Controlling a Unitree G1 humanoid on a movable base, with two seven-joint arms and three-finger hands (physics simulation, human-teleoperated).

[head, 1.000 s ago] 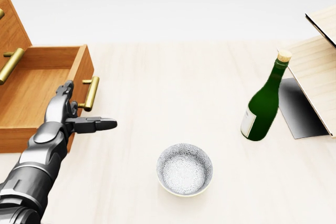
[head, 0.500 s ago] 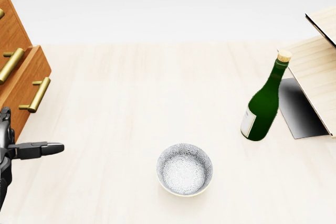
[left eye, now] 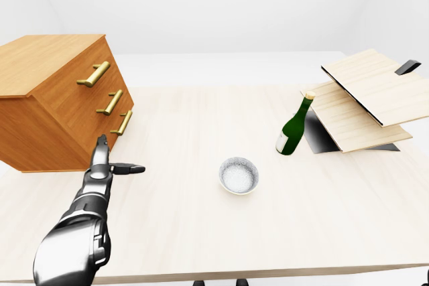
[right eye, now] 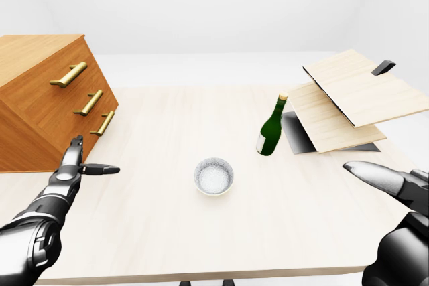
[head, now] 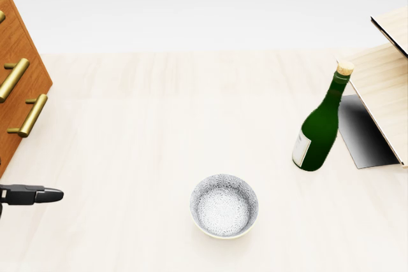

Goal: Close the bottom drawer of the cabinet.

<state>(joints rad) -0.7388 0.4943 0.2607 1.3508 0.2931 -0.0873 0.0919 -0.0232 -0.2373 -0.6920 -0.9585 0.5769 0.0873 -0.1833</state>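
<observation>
We are observing the bottom drawer (left eye: pixel 118 127) sitting flush in the cabinet (left eye: pixel 57 102) at the tabletop's (left eye: pixel 201 226) left; our left robot hand (left eye: pixel 107 164) is hovering unclenched just below it, not touching.

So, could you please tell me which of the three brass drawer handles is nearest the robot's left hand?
The bottom handle, lowest on the cabinet face. It sits just above the left hand, while the middle handle and top handle are higher up.
</observation>
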